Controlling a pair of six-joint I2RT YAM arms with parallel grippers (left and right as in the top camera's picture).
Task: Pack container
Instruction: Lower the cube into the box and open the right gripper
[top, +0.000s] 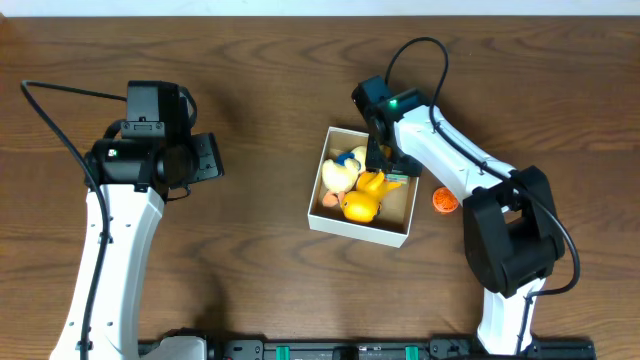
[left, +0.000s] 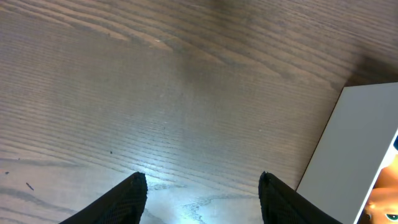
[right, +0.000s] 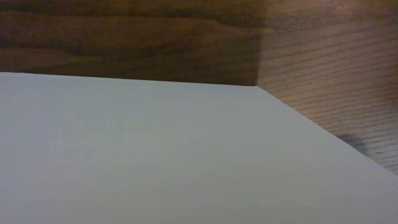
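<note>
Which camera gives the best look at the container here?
Overhead: nearly the whole container shows, open top and toys inside. Left wrist catches mostly one white wall at the right edge; right wrist sees just a blank white surface, probably its wall.

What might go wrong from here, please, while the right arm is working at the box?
1. The right hand sits right at the container's thin white wall. It may catch the wall and shove or tip the container.
2. The orange ball lies outside on the table, close to the right arm. A sweep could send it rolling.
</note>
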